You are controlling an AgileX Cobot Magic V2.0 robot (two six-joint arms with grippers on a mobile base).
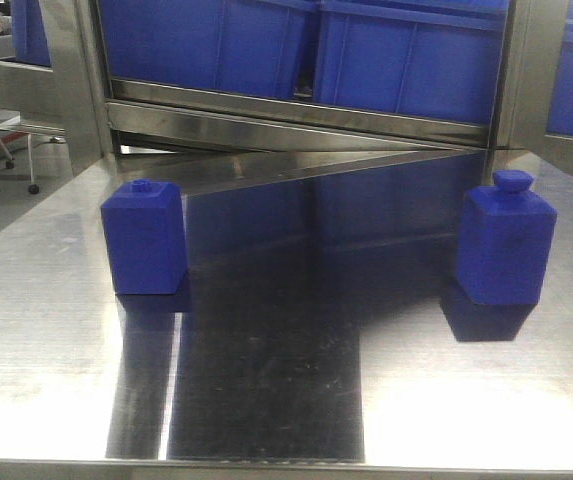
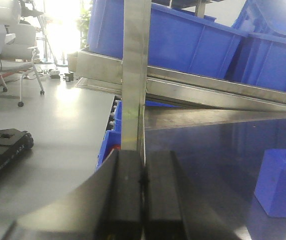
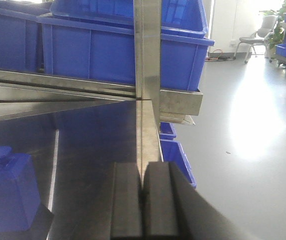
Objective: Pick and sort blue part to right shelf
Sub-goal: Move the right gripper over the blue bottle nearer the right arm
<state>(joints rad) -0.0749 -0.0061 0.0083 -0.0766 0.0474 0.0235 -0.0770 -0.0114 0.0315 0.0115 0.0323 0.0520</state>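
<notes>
Two blue bottle-shaped parts stand upright on the steel table (image 1: 266,400). The left blue part (image 1: 144,237) also shows at the right of the left wrist view (image 2: 281,182). The right blue part (image 1: 505,240) also shows at the lower left of the right wrist view (image 3: 7,192). My left gripper (image 2: 143,172) is shut and empty, off to the left of the left part, near the table's left edge. My right gripper (image 3: 142,175) is shut and empty, to the right of the right part, near the table's right edge. Neither gripper shows in the front view.
Blue bins (image 1: 306,45) sit on a steel shelf rail (image 1: 306,115) behind the table. Steel uprights (image 2: 134,75) (image 3: 147,75) stand straight ahead of each gripper. More blue bins (image 3: 175,150) lie below on the right. An office chair (image 2: 13,55) stands on the floor at left.
</notes>
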